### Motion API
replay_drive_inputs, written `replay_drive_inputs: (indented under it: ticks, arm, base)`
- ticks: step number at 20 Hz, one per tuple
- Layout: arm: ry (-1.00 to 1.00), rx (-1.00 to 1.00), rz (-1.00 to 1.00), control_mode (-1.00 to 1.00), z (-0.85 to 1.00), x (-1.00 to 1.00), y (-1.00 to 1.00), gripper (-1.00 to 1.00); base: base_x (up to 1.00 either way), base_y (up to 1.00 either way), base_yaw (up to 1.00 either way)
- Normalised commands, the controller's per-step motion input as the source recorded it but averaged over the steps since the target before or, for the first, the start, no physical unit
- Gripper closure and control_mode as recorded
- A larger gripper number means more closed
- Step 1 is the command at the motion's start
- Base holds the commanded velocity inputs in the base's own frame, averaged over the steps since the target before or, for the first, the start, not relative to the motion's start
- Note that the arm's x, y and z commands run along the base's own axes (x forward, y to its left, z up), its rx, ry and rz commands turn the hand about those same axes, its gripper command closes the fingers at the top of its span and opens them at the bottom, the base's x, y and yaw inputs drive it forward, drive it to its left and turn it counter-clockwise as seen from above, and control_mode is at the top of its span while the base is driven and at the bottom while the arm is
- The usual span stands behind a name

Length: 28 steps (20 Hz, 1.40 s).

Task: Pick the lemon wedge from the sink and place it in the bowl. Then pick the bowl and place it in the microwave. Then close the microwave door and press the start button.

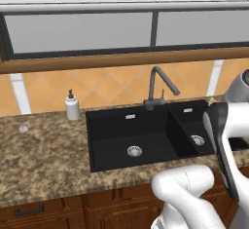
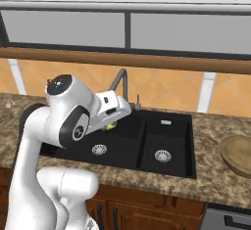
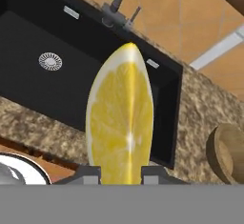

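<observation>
Yellow fruit flesh stands right in front of the hand camera: the lemon wedge [image 3: 121, 123] sits between the two fingertips of the pincer [image 3: 121, 173], which is clamped on it and holds it in the air above the sink [image 3: 71, 75]. In the right base view the wedge [image 2: 111, 126] shows as a small yellow spot under the hand, over the left basin.

So the first step is half done, I judge: the wedge is picked, and it is not yet in the bowl [image 3: 228, 152]. The next move calls for carrying it sideways, over the right basin and the speckled worktop [image 2: 215, 175], until it hangs over the bowl's [image 2: 238, 154] opening, then lowering it and letting the pincer go apart. The bowl is well apart from the hand, so the way is long.

Counting: one lemon wedge, one bowl, one sink with two basins and two silver drains, one faucet [image 1: 158, 86], one soap bottle [image 1: 72, 106] at the far left.
</observation>
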Motion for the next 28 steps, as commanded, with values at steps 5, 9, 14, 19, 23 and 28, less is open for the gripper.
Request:
replay_drive_inputs:
  ticks: [5, 9, 14, 19, 23, 28]
  arm:
    - [0.12, -0.12, -0.09, -1.0, 0.0, 0.76, -1.0, 1.0]
    - [0.16, -0.2, -0.09, -1.0, 0.0, 0.66, -1.0, 1.0]
    - [0.11, -0.12, -0.03, -1.0, 0.0, 0.28, -1.0, 1.0]
    - [0.04, 0.0, 0.0, -1.0, -0.15, 0.04, -1.0, 1.0]
    - [0.05, 0.0, 0.0, -1.0, -0.31, 0.0, -1.0, 1.0]
    - [0.12, 0.0, 0.0, -1.0, -0.46, 0.09, -1.0, 1.0]
  base:
    - [0.0, 0.0, 0.0]
    - [0.0, 0.0, 0.0]
    - [0.0, 0.0, 0.0]
    - [0.0, 0.0, 0.0]
    - [0.0, 0.0, 0.0]
    - [0.0, 0.0, 0.0]
